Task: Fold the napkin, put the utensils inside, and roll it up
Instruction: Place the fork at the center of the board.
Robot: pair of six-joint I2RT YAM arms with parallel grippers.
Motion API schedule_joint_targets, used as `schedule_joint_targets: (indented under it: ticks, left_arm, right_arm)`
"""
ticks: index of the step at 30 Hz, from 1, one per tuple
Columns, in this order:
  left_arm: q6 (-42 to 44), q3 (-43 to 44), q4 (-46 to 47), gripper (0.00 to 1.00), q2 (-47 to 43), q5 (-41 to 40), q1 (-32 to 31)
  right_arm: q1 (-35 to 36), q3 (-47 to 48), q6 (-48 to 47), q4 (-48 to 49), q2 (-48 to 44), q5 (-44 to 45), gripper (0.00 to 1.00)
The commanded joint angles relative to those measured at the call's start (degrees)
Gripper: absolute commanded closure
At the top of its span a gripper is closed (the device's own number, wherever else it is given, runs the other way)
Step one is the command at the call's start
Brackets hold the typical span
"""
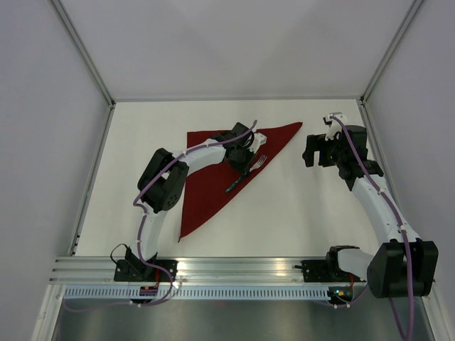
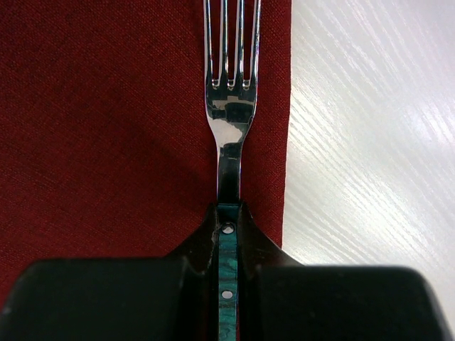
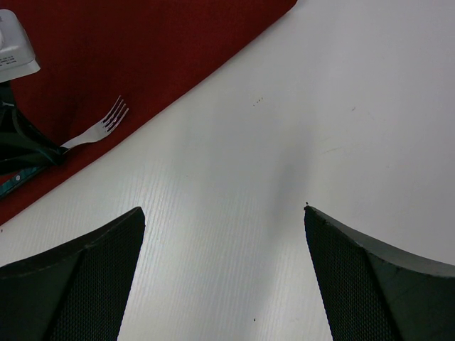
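one napkin (image 1: 206, 195), dark red, lies on the white desk (image 1: 284, 220) folded into a single triangle. its long edge runs from the near-left tip up to the far-right tip. the left arm (image 1: 167, 181) reaches across it and hides part of its far side. one fork (image 2: 229, 128) rests on the cloth just inside that long edge and parallel to it, with four tines pointing away from the left gripper (image 2: 227, 217). that gripper is clenched on the fork's handle. in the left wrist view only a thin greenish strip of handle with two rivets shows between the black fingers, and the rest is hidden or cut off. further right, the right gripper (image 3: 224, 213) hangs released over bare desk near the napkin's right tip, its fingers spread wide. its own view shows the two fingertips, cut by the frame.
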Motion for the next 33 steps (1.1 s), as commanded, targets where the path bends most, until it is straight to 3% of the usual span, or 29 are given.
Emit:
schedule_joint_targets:
  ticks: [1, 24, 33]
  left_arm:
    - [-2.7, 0.4, 1.3, 0.98, 0.1, 0.0, -0.4]
    - [-6.3, 0.6, -0.7, 0.98, -0.2, -0.5, -1.1]
    - [-6.3, 0.5, -0.6, 0.78, -0.7, -1.3, -1.2]
  right_arm:
    - [0.0, 0.3, -0.1, 0.4, 0.1, 1.0, 0.02]
    - [0.0, 0.3, -0.1, 0.3, 0.3, 1.0, 0.02]
    - [0.0, 0.3, 0.0, 0.3, 0.3, 1.0, 0.02]
